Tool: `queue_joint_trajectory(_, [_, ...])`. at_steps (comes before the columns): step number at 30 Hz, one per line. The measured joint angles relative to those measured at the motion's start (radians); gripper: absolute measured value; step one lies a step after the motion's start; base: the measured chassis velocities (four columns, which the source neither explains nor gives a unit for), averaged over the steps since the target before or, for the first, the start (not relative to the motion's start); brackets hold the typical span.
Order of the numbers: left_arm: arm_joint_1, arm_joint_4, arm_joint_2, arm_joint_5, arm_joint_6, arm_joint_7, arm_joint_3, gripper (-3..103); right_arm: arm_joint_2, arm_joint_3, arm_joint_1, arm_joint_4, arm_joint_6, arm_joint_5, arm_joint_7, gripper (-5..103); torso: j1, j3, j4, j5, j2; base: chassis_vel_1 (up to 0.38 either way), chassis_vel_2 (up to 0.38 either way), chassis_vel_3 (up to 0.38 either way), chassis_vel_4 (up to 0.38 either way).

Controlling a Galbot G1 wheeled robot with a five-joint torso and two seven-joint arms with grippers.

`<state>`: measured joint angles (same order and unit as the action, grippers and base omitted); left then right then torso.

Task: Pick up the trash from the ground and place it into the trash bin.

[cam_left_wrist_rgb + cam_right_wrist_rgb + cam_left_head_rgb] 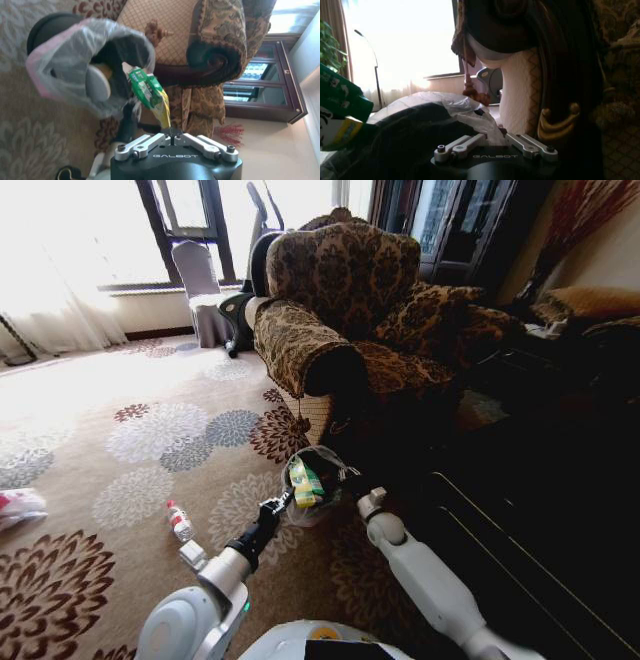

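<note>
Right pincer [495, 140] fingertips hidden behind trash bin [420, 123] liner; green packet [337, 108] cut by frame edge; grip perhaps on rim.

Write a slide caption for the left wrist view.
Left gripper, jaws shut on a green packet, holds it at the mouth of the bag-lined trash bin beside the armchair.

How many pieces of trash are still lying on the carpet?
2: a clear bottle left of the left claw's arm, and a crumpled wrapper at the head view's left edge. Others may be hidden.
</note>
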<state>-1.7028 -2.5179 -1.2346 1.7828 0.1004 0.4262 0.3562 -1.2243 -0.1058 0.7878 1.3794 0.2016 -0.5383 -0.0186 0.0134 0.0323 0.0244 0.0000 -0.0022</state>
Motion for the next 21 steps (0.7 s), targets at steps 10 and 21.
queue_joint_trajectory(10, [0.085,0.01,-0.003,-0.004,-0.004,0.003,-0.017,0,0.009,-0.019,-0.006,0.012,0.0,-0.008,0.0,0,0.0,0.0,-0.0005,0.0,0.0,0.0,0.0,0.0,0.0])
queue_joint_trajectory(21, [0.253,0.106,-0.032,0.104,-0.005,0.151,-0.001,-2,0.033,-0.003,0.015,0.045,-0.002,-0.013,0.0,0,0.0,0.0,-0.0001,0.0001,0.0,0.0,0.0,0.0,0.0])
